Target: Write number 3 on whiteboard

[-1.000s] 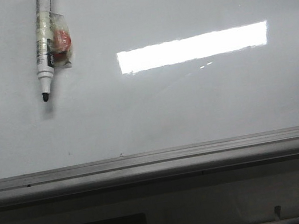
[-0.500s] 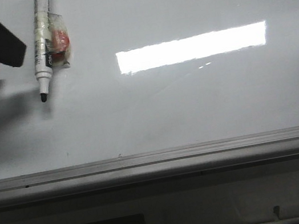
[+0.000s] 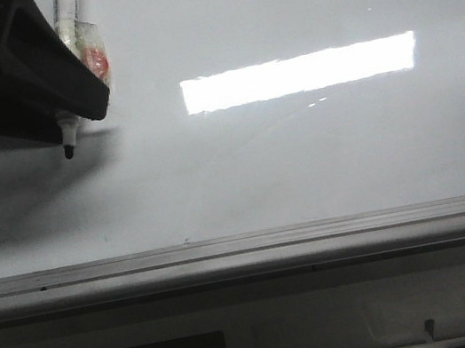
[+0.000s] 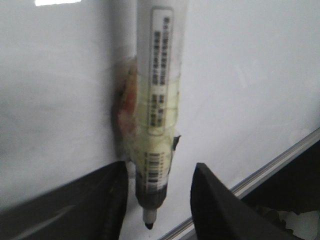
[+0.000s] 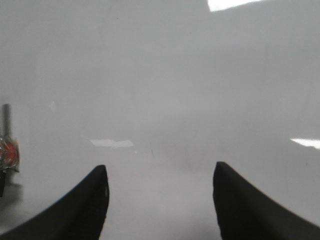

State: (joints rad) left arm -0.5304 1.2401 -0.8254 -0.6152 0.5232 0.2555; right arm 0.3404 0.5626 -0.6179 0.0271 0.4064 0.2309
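Sliding in, the left gripper (image 4: 155, 200) now partly covers the marker (image 4: 155, 115) on the whiteboard (image 3: 302, 162). Its spread fingers straddle the marker's tip end without gripping. Right gripper (image 5: 160, 200) hangs wide open.

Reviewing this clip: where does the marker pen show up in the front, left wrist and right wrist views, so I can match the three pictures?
Front view: the marker sits upper left on the whiteboard, partly hidden by the left gripper; its upper barrel and tip show.
Left wrist view: the marker fills the centre, tip between the open fingers.
Right wrist view: only a sliver at the left edge, near the red item.
Shared landmark: that red item beside the marker.
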